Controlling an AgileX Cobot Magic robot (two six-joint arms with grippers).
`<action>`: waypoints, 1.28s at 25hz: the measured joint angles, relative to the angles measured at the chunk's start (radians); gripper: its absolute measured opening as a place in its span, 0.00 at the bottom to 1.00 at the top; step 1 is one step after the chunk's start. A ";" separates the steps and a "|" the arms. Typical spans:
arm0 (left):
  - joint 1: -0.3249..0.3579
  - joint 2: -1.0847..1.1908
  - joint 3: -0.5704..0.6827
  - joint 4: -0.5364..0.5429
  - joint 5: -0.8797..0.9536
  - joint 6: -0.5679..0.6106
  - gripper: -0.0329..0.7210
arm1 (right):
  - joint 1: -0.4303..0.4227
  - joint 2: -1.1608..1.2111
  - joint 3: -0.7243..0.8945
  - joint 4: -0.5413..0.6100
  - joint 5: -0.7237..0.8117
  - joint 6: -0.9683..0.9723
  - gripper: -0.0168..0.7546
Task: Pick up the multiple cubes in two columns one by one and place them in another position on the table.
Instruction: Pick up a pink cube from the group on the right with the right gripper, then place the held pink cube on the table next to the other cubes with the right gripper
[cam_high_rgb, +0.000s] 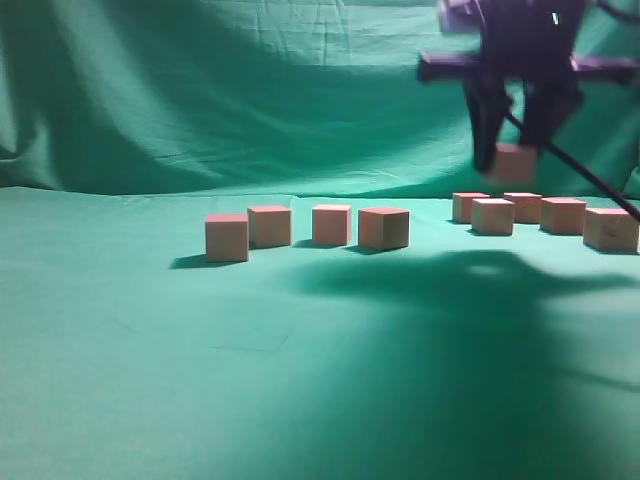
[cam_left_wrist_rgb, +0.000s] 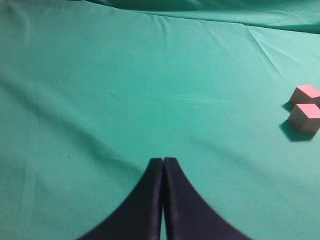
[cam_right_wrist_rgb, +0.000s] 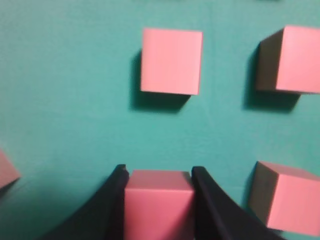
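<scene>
In the exterior view, the right end effector (cam_high_rgb: 513, 150) hangs above the right-hand group of small reddish-tan wooden cubes, pinching one cube (cam_high_rgb: 514, 163) that sits clear of the green cloth-covered table (cam_high_rgb: 320, 380); five more cubes rest below it, the nearest being the one at (cam_high_rgb: 492, 216), while four others stand in a loose row further left, starting with the cube at (cam_high_rgb: 227, 237). In the left wrist view, the left end effector (cam_left_wrist_rgb: 163, 161) hovers over bare green cloth with its dark fingers pressed together and nothing between them; two cubes, one at (cam_left_wrist_rgb: 305, 117), lie close together near the right edge. In the right wrist view, the black fingers (cam_right_wrist_rgb: 114, 200) press against both sides of the held cube (cam_right_wrist_rgb: 158, 204), with other cubes on the cloth beneath, one at (cam_right_wrist_rgb: 171, 61). The step in hand appears to be the lift after a pick from the columns. The next move likely calls for carrying this cube leftward towards the row already laid out and lowering it onto free cloth beside those cubes before releasing.
</scene>
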 joint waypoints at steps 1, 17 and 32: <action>0.000 0.000 0.000 0.000 0.000 0.000 0.04 | 0.017 -0.029 -0.008 0.002 0.015 -0.028 0.37; 0.000 0.000 0.000 0.000 0.000 0.000 0.04 | 0.406 0.048 -0.130 0.177 0.162 -0.394 0.37; 0.000 0.000 0.000 0.000 0.000 0.000 0.04 | 0.423 0.267 -0.323 0.137 0.197 -0.334 0.37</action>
